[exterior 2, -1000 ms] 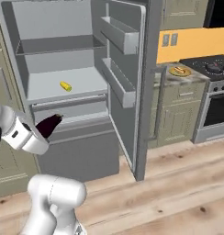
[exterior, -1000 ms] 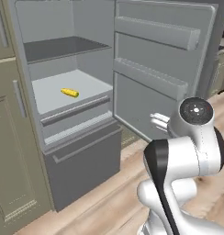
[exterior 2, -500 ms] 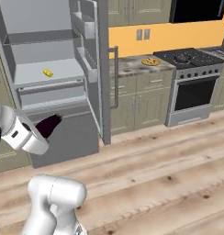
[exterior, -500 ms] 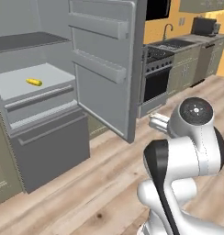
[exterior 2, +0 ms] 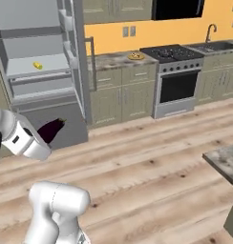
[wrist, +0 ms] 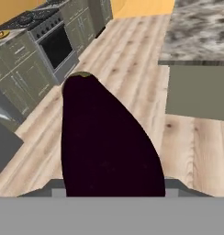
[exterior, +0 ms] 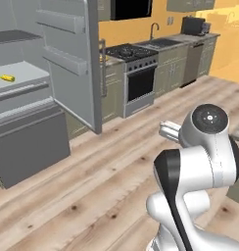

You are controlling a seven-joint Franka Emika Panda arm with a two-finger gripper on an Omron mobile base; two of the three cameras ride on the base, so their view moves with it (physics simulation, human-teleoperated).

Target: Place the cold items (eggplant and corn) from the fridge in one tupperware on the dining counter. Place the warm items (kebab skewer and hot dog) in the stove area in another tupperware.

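An ear of yellow corn (exterior: 7, 77) lies alone on the pale fridge shelf (exterior: 23, 73), behind the open door. Beside the stove, a speckled tabletop (exterior 2: 111, 60) carries a plate of food (exterior 2: 135, 56). Bare wooden floor (exterior 2: 152, 157) stretches across the kitchen.

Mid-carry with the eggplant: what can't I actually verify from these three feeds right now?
- Finger contact: in the hand view the eggplant covers where the fingertips would rise, so the grip itself is hidden.
- Gripper in the right base view: the eggplant pokes past the forearm, which hides the fingers.
- Stove-side plate: too small to tell what lies on it.
- Dining counter: cut off by the frame edge; no tupperware visible.
- Corn: a small yellow speck on the fridge shelf.
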